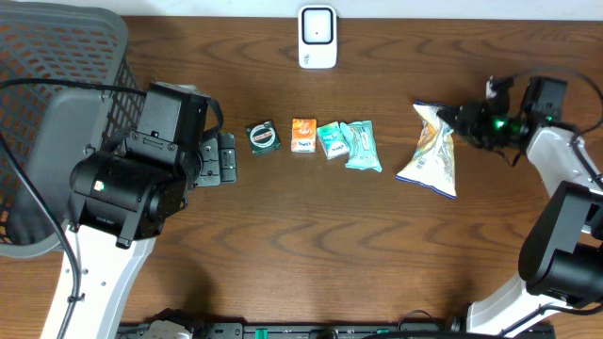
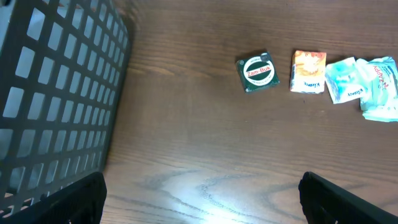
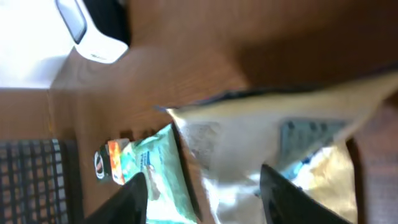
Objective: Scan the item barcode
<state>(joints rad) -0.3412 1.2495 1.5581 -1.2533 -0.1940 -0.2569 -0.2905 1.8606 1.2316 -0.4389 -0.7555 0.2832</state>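
Fully spread left gripper, right gripper with jaws parted (less widely)

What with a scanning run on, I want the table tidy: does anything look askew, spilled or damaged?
Nothing is spilled or visibly damaged. The snack bag lies slanted at the right end of the row, and its top end looks crumpled. The two teal packets lie askew, touching each other.
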